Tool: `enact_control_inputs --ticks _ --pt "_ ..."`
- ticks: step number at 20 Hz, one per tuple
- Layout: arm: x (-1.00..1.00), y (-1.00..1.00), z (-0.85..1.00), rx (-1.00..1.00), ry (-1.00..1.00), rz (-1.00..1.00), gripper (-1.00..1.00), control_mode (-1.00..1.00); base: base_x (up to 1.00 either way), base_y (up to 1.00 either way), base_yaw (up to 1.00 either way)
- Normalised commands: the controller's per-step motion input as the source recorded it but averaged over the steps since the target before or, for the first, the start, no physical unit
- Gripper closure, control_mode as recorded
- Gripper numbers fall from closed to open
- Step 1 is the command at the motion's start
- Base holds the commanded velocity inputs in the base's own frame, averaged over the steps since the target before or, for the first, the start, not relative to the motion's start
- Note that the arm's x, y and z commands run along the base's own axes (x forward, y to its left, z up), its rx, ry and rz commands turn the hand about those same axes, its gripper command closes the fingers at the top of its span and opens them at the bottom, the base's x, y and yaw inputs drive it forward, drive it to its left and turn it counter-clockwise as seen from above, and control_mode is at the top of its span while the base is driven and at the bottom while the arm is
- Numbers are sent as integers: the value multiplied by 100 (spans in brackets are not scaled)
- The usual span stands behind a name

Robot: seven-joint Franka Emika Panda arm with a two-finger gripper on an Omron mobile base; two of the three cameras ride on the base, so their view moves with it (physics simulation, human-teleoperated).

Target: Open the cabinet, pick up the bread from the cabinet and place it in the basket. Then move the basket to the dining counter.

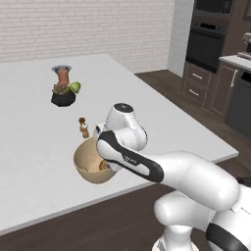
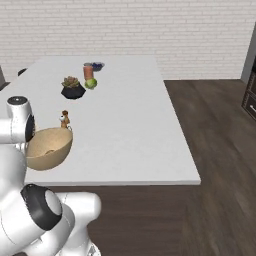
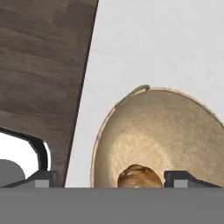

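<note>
The basket sits upright near the bench's front edge, bread inside; pepper mill just behind; end effector open.

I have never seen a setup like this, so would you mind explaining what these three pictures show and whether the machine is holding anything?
It is a white robot arm on a mobile base, in a rendered kitchen. Two pictures come from cameras on the base, behind the arm to its left and right; the third looks along its claw. On the white dining counter sits a tan basket with the bread inside. Farther back are a small pepper mill, a potted plant, a green fruit and a reddish cup. The claw is open above the basket, holding nothing.
</note>
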Motion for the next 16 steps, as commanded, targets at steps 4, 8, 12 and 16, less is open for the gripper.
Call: enact_control_inputs --ticks 4,8,12,16 --pt "-46 -4 100 -4 0 0 -100 -100 0 0 0" --pt "-63 -34 89 -2 -2 0 -100 -100 0 0 0" --pt "-68 -62 50 0 -10 2 -100 -100 0 0 0" --pt "-60 -66 19 0 -15 3 -100 -100 0 0 0"
